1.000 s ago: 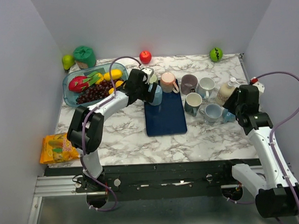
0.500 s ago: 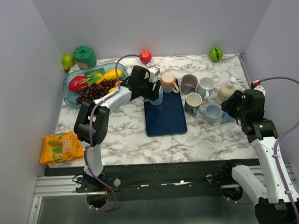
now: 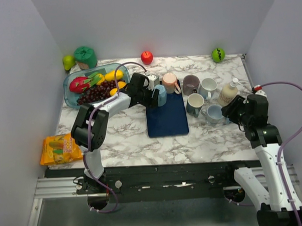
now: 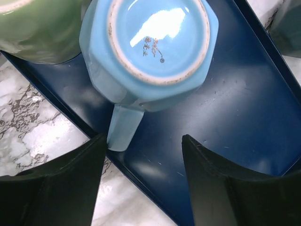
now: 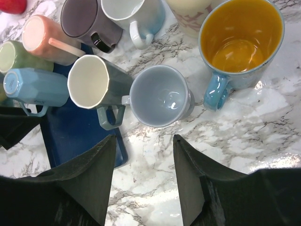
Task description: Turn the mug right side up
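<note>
A light blue mug (image 4: 157, 42) stands upside down on the dark blue tray (image 4: 244, 108), its unglazed base ring facing me. Its handle (image 4: 124, 127) points toward my left gripper (image 4: 143, 141), which is open. The handle's end lies just inside the tip of the left finger (image 4: 61, 183), between the jaws. From above, the mug (image 3: 162, 95) is at the tray's far left corner with the left gripper (image 3: 153, 96) beside it. My right gripper (image 5: 144, 141) hangs open over bare marble, in front of a pale grey-blue mug (image 5: 160, 96).
A pink mug (image 3: 169, 82) and a green one (image 4: 37, 28) stand upside down by the blue mug. Upright mugs (image 3: 200, 93) and a cream jar (image 3: 228, 93) crowd the right side. A fruit bowl (image 3: 71, 95) sits far left, a snack bag (image 3: 59, 149) at the front left.
The left gripper's jaws have narrowed and the left wrist has shifted beside the blue mug. The right arm has drifted slightly toward the front.
</note>
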